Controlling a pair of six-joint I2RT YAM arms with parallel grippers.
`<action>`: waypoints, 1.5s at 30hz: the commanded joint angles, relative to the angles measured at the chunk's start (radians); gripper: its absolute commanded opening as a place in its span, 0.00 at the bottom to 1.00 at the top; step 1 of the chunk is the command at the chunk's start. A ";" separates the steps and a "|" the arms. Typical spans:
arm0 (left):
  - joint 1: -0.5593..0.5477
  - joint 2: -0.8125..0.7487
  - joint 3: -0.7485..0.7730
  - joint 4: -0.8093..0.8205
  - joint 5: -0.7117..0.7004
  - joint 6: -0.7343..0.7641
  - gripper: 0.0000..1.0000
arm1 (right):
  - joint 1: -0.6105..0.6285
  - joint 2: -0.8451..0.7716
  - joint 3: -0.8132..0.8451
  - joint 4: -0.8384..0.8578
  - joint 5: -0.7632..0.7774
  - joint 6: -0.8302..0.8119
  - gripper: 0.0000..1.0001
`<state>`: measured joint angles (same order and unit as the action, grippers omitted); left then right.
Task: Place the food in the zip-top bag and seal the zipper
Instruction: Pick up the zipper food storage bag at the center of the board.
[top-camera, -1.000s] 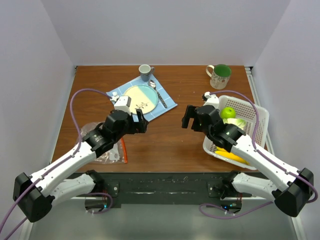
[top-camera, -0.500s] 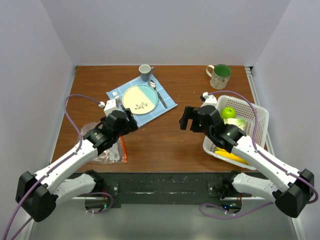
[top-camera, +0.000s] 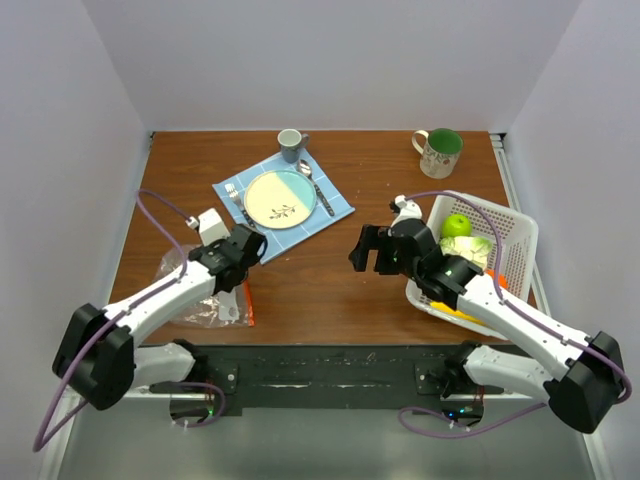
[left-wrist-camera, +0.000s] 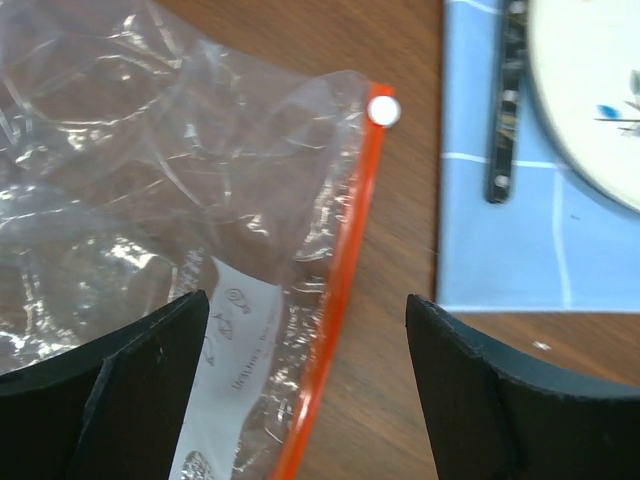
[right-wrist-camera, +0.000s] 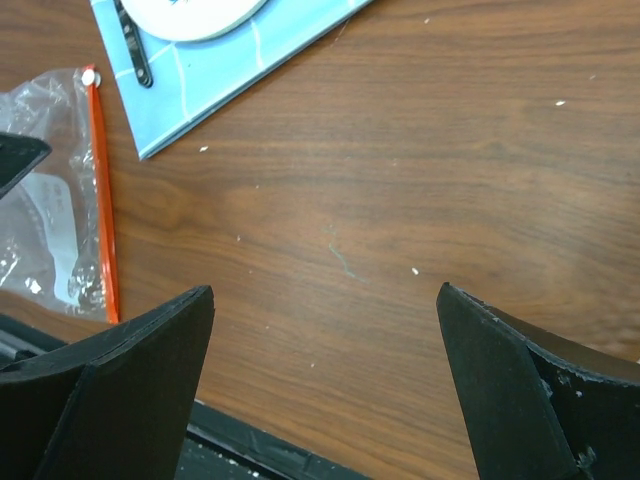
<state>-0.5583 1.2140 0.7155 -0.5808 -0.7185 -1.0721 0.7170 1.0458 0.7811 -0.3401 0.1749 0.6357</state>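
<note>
The clear zip-top bag (left-wrist-camera: 150, 190) lies crumpled at the table's near left, also seen from above as the bag (top-camera: 190, 292). Its orange-red zipper (left-wrist-camera: 345, 270) runs between my left gripper's open fingers, with a white slider (left-wrist-camera: 383, 110) at the far end. My left gripper (left-wrist-camera: 308, 330) hangs just over the zipper and holds nothing; from above, the left gripper (top-camera: 243, 272) is at the bag's right edge. The food sits in the white basket (top-camera: 515, 240): green apple (top-camera: 457, 224), leafy piece (top-camera: 472, 246), banana (top-camera: 455, 312). My right gripper (right-wrist-camera: 325, 310) is open over bare wood, left of the basket.
A blue placemat (top-camera: 335, 208) with a plate (top-camera: 280, 198), fork and spoon lies at centre back. A grey cup (top-camera: 290, 143) and a green-lined mug (top-camera: 438, 152) stand near the far edge. Bare wood lies between the two grippers.
My left arm has swung nearer and to the left, from beside the placemat down to the bag's zipper edge. The right gripper has drifted slightly left and nearer.
</note>
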 joint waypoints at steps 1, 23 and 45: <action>0.001 0.068 -0.010 -0.088 -0.174 -0.129 0.84 | -0.001 0.019 -0.017 0.072 -0.060 0.019 0.97; -0.032 -0.428 -0.105 0.215 0.273 0.225 0.00 | 0.041 0.135 0.004 0.254 -0.225 0.067 0.95; -0.034 -0.570 -0.274 0.734 0.708 0.271 0.00 | 0.157 0.146 0.076 0.470 -0.287 0.271 0.47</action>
<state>-0.5896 0.6338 0.4591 0.0463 -0.0582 -0.7856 0.8417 1.1763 0.8299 0.0444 -0.1055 0.8715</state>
